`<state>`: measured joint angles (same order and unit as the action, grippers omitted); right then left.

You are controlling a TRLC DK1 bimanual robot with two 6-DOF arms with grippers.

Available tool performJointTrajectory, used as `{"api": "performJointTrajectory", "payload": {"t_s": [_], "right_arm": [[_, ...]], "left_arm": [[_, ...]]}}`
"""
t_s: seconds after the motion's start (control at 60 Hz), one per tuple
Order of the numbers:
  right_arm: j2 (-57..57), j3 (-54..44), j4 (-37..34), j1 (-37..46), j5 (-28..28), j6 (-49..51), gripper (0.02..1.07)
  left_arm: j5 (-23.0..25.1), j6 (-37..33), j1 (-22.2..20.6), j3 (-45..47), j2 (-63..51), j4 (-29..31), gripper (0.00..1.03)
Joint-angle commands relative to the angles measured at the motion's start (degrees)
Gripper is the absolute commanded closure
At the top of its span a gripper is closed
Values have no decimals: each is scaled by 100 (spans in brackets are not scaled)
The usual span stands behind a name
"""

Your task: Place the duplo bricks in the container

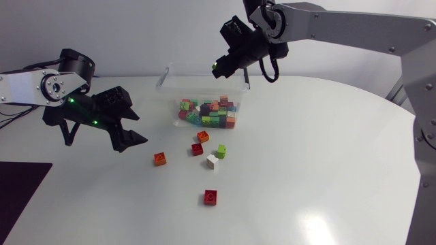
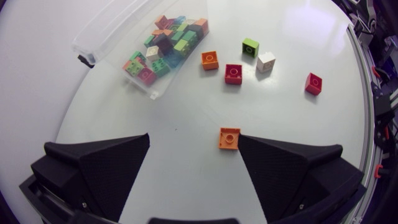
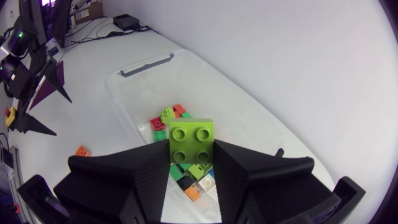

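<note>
My right gripper (image 1: 219,67) hangs above the clear plastic container (image 1: 168,73), shut on a lime green duplo brick (image 3: 193,134) whose studs face the wrist camera. Below it the container (image 3: 143,66) holds several mixed bricks (image 3: 177,115). My left gripper (image 1: 128,138) stands open above the table, left of the loose bricks. In the left wrist view an orange brick (image 2: 229,138) lies just by one fingertip of the left gripper (image 2: 194,140), nothing held between its fingers. More loose bricks lie ahead: orange (image 2: 210,59), red (image 2: 234,73), green (image 2: 250,47), white (image 2: 266,61), red (image 2: 313,83).
The container's (image 2: 102,34) pile of bricks (image 1: 208,112) sits at its near end. Loose bricks lie in front of it: orange (image 1: 160,158), a cluster (image 1: 204,148) and a single red one (image 1: 210,197). A dark mat (image 1: 20,197) lies at the left front corner.
</note>
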<state>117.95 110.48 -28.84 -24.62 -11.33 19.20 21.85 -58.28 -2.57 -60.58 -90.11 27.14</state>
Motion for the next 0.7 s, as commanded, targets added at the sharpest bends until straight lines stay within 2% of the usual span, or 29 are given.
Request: {"api": "performJointTrajectory", "payload": {"t_s": [0.0,0.217,0.25,0.283,0.3,0.317,0.333,0.517,0.683], "right_arm": [[220,229,159,45,26,-162,76],[422,141,942,45,263,-215,73],[483,167,1038,36,316,-241,61],[554,229,1065,28,386,-250,42],[624,299,1065,19,457,-268,23],[650,334,1065,19,465,-268,9],[677,369,1065,10,483,-268,5],[140,0,1153,-8,544,-285,6],[-888,-1160,1197,1,518,-233,6]], "left_arm": [[48,-342,-7,213,-25,37,5],[-146,-535,-306,362,-359,46,5],[-181,-544,-358,371,-403,46,5],[-225,-570,-394,389,-447,46,5],[-286,-597,-446,389,-473,46,5],[-321,-614,-481,389,-508,46,5],[-339,-623,-490,389,-526,46,5],[-690,-808,-692,178,-930,46,6],[-972,-711,-851,-147,-1369,108,6]]}}
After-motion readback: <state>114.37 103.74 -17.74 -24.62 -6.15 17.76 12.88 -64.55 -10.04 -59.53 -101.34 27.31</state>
